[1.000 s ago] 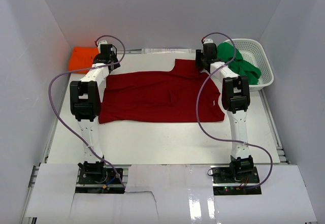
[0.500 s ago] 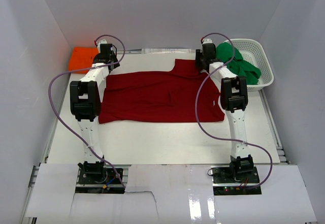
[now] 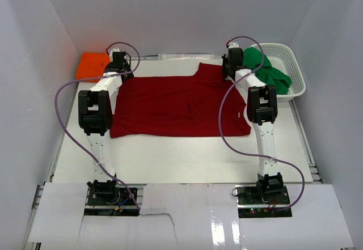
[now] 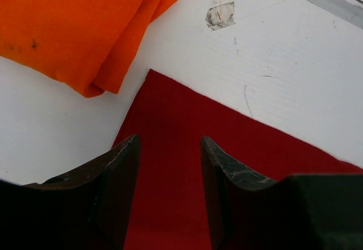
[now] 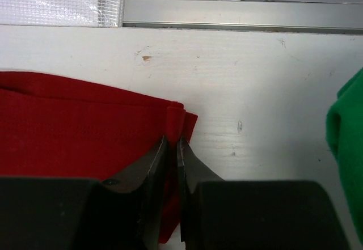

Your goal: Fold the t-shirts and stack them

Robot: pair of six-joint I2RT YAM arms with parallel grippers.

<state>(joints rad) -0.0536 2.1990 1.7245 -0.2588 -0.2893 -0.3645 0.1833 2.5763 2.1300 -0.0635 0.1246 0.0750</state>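
Three t-shirts, one basket, two grippers. The dark red cloth t-shirt (image 3: 178,105) lies spread mid-table, the folded bright orange t-shirt (image 3: 93,64) far left, and the green t-shirt (image 3: 269,71) spills from the white plastic lattice basket (image 3: 288,53). Only the wrist views show the grips: the right gripper (image 5: 173,141) pinches a red fold at the far corner, while the left gripper (image 4: 170,142) hangs parted and empty over the opposite red corner.

Left arm (image 3: 93,111) and right arm (image 3: 262,105) are wearing white shells over black joint blocks. Purple cable (image 3: 55,101) is looping along each, base to wrist. Left gripper (image 4: 169,142) fingers (image 4: 119,193) are looking dark, wedge-shaped, scuffed.
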